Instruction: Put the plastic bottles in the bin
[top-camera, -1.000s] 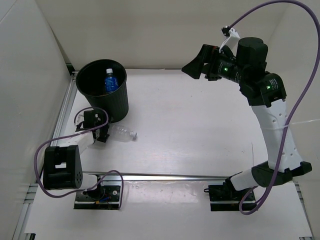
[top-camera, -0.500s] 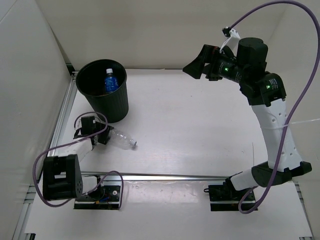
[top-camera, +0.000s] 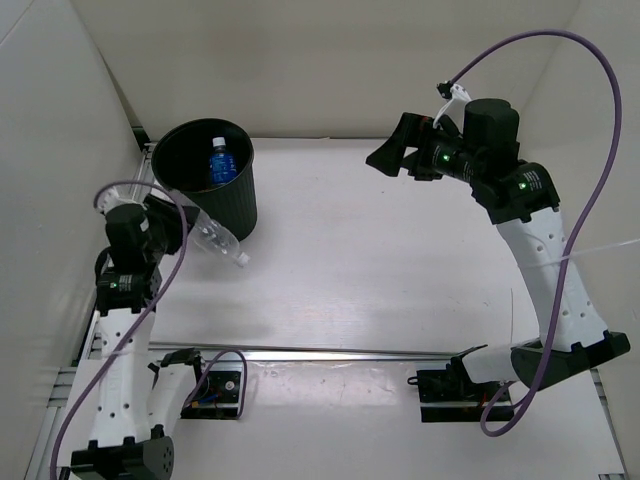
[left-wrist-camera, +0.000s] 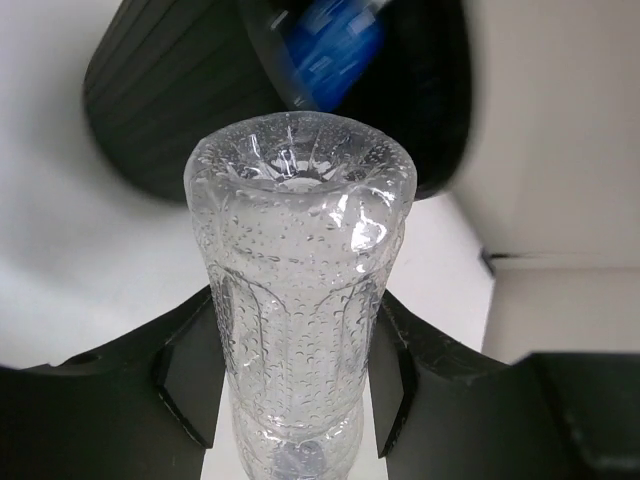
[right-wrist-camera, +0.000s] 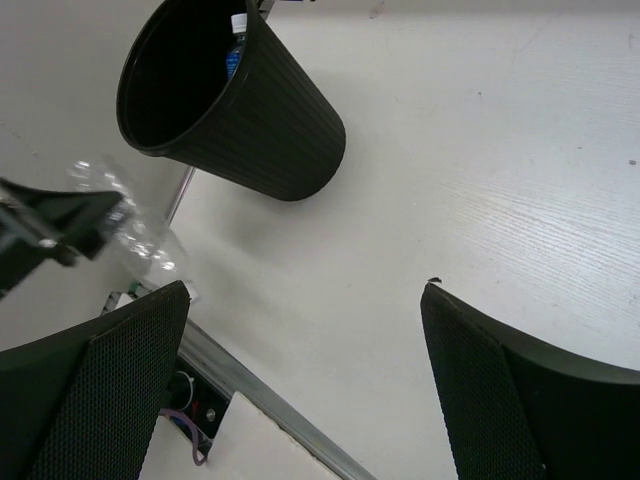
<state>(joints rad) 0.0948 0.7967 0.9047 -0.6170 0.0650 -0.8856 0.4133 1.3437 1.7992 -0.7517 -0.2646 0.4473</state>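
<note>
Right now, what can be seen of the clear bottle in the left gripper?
The plain clear bottle is label-free ribbed plastic, beaded with droplets, its moulded base toward the left wrist camera. The left gripper is clamped on its body. From above it is tilted, white cap pointing away from the gripper, beside the bin wall, not yet inside.

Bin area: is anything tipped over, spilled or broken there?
Nothing stands out. The bin stands upright with a blue-labelled bottle inside. The left end effector grips a clear bottle beside it; the bottle is intact and only dotted with droplets.
</note>
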